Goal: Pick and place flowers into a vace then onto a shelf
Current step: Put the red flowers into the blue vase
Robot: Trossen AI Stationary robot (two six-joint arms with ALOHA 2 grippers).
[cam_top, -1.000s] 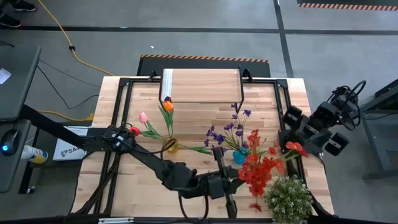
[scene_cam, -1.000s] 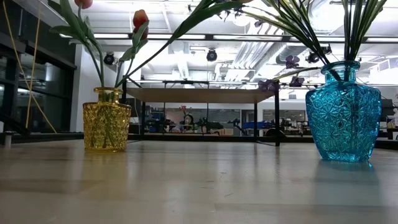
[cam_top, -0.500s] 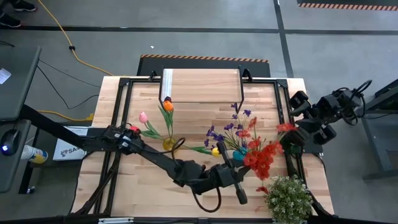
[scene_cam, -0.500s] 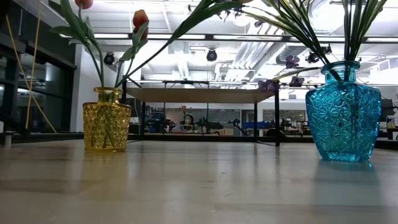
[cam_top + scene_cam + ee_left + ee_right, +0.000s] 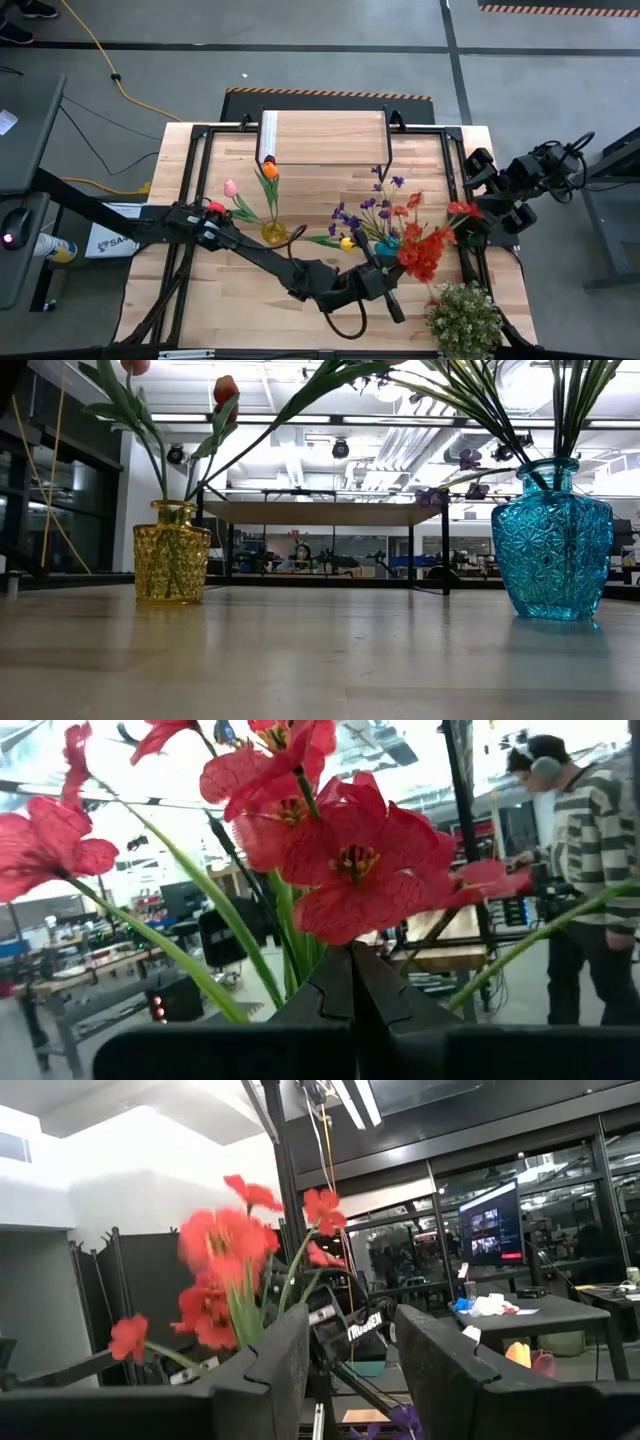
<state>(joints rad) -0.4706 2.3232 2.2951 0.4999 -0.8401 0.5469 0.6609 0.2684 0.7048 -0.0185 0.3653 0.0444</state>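
High view puts my left gripper (image 5: 392, 266) at about 5 o'clock on the table (image 5: 235, 305), right beside the blue vase (image 5: 385, 250). Its fingers are pinched fully together low on the green stems of the red spray (image 5: 424, 252). The blossoms fan out toward 3 o'clock, off to one side of the vase mouth and not yet standing in it.

My right gripper (image 5: 472, 228) waits at the 3 o'clock edge, just beyond the blossoms. The wrist camera shows its fingers parted with nothing between them.

The yellow vase (image 5: 273, 233), with its tulips, stands toward 8 o'clock, and the shelf (image 5: 325, 138) sits bare at 12 o'clock.

I judge the spray to be very light but top-heavy and floppy. The thin stems look smooth and would twist or slide in a loose pinch, and the cloth petals would crush or snag on the purple flowers (image 5: 365, 208) already in the blue vase. The hold belongs low on the bunched stems, never on the blooms, so the cut ends lead into the mouth. The glass vases look heavier, hard and slippery. For the trip to the shelf I would take one around the neck or body, kept upright.
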